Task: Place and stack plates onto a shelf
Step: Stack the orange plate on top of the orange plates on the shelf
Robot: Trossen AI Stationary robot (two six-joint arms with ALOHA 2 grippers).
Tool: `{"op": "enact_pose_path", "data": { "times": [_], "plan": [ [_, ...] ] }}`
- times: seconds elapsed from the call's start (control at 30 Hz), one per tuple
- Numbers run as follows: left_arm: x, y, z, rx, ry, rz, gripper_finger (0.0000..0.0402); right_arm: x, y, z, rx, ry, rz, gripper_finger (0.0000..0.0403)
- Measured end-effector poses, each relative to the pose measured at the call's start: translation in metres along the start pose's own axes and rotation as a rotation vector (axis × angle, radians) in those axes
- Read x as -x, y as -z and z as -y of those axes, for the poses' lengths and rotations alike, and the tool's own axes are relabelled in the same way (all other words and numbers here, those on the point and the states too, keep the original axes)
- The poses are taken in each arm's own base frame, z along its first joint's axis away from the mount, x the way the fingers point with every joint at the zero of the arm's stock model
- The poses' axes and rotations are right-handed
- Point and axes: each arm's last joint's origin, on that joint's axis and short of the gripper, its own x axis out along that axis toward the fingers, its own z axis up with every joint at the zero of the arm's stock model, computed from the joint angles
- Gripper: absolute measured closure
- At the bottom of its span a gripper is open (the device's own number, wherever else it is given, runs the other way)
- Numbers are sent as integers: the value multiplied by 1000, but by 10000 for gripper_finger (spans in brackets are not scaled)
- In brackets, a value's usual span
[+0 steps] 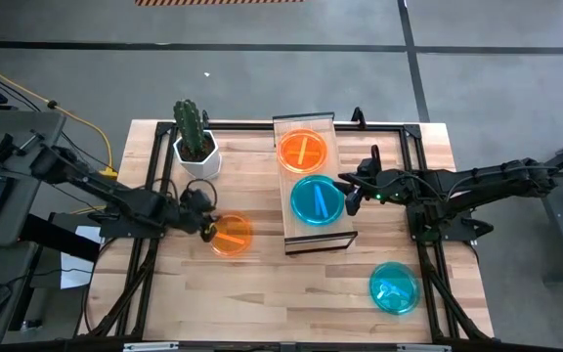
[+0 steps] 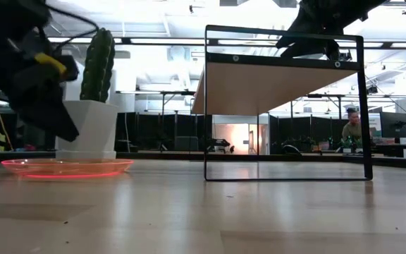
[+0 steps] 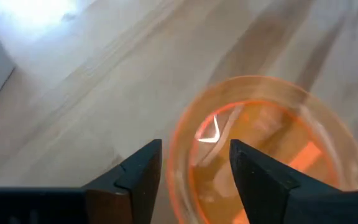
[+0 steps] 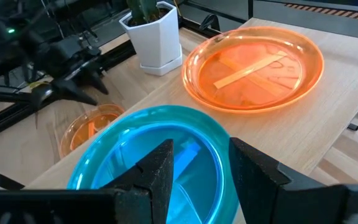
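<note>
The light-wood shelf [image 1: 313,235] stands mid-table and carries an orange plate [image 1: 303,150] toward its far end and a teal plate [image 1: 317,200] toward its near end, both flat on the plank. Another orange plate [image 1: 233,236] lies flat on the table left of the shelf. My left gripper [image 1: 206,225] is open at that plate's left rim [image 3: 180,149], one finger outside it and one over the inside, just above it in the low view [image 2: 62,127]. My right gripper [image 1: 350,198] is open over the shelf's teal plate [image 4: 160,134], at its right rim.
A second teal plate [image 1: 394,287] lies on the table near its right near corner. A white hexagonal pot with a cactus [image 1: 195,147] stands at the far left, close behind the left arm. A person [image 2: 352,127] sits far back in the room.
</note>
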Motion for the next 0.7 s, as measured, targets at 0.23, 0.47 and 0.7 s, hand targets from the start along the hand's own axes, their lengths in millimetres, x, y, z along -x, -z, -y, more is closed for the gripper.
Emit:
{"op": "enact_pose_path", "data": {
  "times": [0.23, 0.47, 0.7],
  "plan": [
    [-10, -2, -15, 78, 27, -46, 220, 0, 0, 0, 0, 0, -1, 265],
    [-14, 0, -18, 95, 33, -110, 220, 0, 0, 0, 0, -1, 0, 265],
    [-22, 6, -16, 128, 23, -192, 219, 0, 0, 0, 0, -1, -1, 265]
  ]
}}
